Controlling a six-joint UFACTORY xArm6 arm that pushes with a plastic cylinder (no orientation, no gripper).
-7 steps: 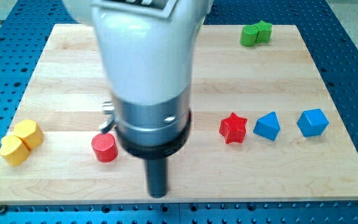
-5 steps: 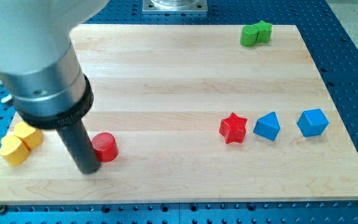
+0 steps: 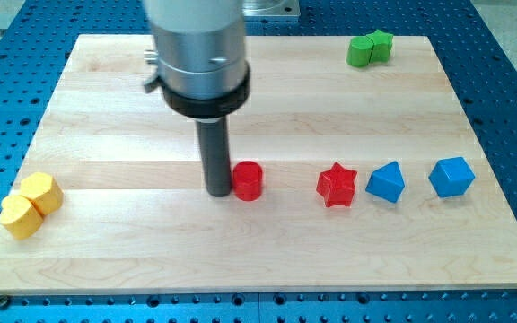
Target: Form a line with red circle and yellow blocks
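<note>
The red circle block [image 3: 248,180] stands near the board's middle, a little below centre. My tip [image 3: 218,191] is right against its left side, touching it. Two yellow blocks sit together at the view's far left: one [image 3: 42,193] upper right, the other [image 3: 21,216] lower left, touching each other. The red circle is far to the right of them.
A red star [image 3: 337,186] lies right of the red circle, then two blue blocks [image 3: 386,182] [image 3: 451,177] in a row. Two green blocks [image 3: 369,48] sit at the view's top right. The wooden board [image 3: 106,108] rests on a blue perforated table.
The red circle has moved about 100 pixels to the right, away from the yellow blocks. My tip went from its left side to follow it, and the arm shifted up and right.
</note>
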